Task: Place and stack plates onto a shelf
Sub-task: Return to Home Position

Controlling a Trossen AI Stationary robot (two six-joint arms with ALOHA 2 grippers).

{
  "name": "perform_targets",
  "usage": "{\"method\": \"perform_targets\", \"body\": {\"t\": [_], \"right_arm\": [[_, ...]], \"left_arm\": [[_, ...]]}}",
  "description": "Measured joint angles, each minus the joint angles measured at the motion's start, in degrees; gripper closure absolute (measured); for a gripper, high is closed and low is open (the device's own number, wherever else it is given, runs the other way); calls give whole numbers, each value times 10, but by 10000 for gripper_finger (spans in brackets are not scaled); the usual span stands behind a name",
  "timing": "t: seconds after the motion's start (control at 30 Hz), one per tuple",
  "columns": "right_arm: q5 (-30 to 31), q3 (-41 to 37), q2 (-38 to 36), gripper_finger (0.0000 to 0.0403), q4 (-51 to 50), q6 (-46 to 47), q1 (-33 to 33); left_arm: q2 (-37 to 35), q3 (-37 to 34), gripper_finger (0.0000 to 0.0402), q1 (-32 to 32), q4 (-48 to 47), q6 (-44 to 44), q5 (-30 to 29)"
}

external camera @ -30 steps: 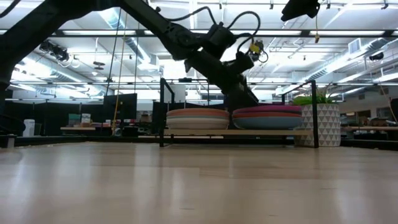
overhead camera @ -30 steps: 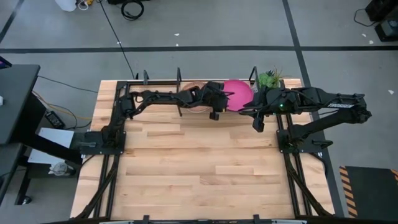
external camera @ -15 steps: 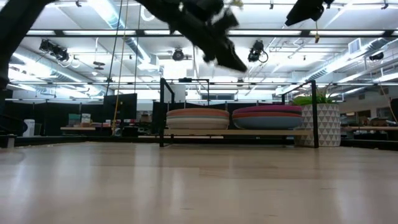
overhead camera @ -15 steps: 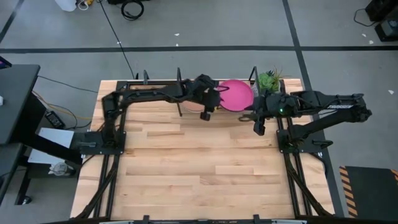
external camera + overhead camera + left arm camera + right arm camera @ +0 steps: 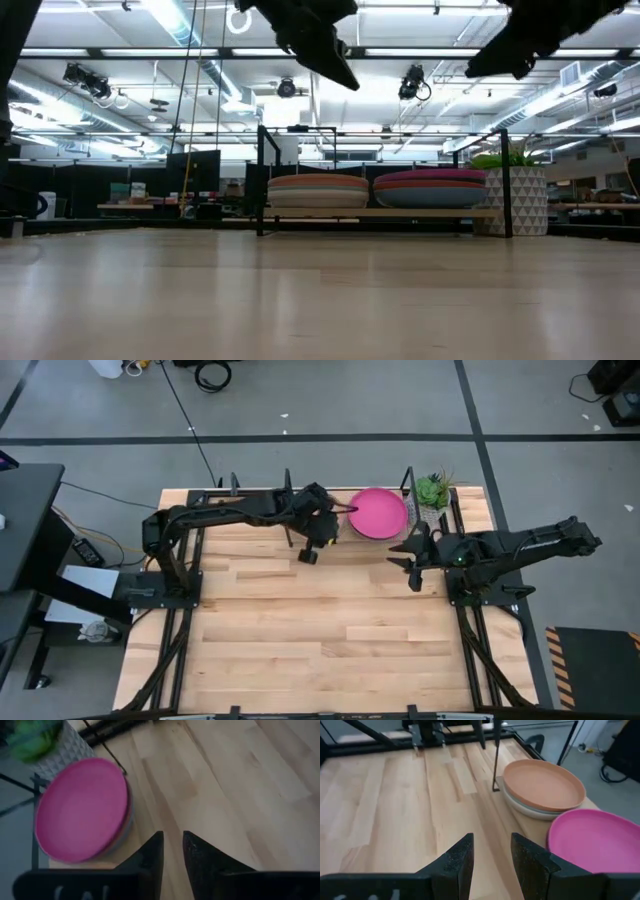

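Note:
Two stacks of plates rest flat on the low black shelf (image 5: 262, 180) at the table's far edge. The left stack (image 5: 318, 190) has a peach plate (image 5: 543, 784) on top. The right stack (image 5: 430, 187) is topped by a pink plate (image 5: 378, 512). My left gripper (image 5: 310, 547) hangs in the air on the near-left side of the pink plate (image 5: 82, 810), with only a narrow gap between its fingers (image 5: 172, 851). My right gripper (image 5: 413, 567) floats near the pink plate's near-right side, open and empty (image 5: 491, 851). In the high view the left arm covers most of the peach stack.
A small green plant (image 5: 432, 488) in a patterned white pot (image 5: 515, 198) stands just right of the shelf, at the far-right corner. Upright shelf posts (image 5: 496, 765) rise at the outer sides of the stacks. Bare wooden tabletop (image 5: 320, 630) stretches from the shelf to the near edge.
My left gripper has drawn back from the pink plate, rising well above the stacks and moving toward the table's left and near side. My right gripper has pulled a little toward the near edge as its arm folded back to the right. The stacks have stayed put.

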Motion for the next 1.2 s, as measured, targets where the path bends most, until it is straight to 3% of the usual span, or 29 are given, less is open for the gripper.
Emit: {"method": "perform_targets", "body": {"t": [0.1,0.27,0.4,0.83,1.2], "right_arm": [[0,-59,-32,266,62,0,7],[-12,-165,-69,266,199,2,17],[-23,-205,-85,266,241,21,17],[-28,-293,-141,270,347,17,26],[-25,-354,-174,278,406,26,26]], "left_arm": [[-7,-18,333,-28,-5,-12,-27],[-30,-116,345,-76,61,-15,-77],[-80,-187,352,-94,95,-36,-123],[-378,-499,354,-90,312,-148,-127],[-573,-674,354,-83,427,-223,-162]]}}
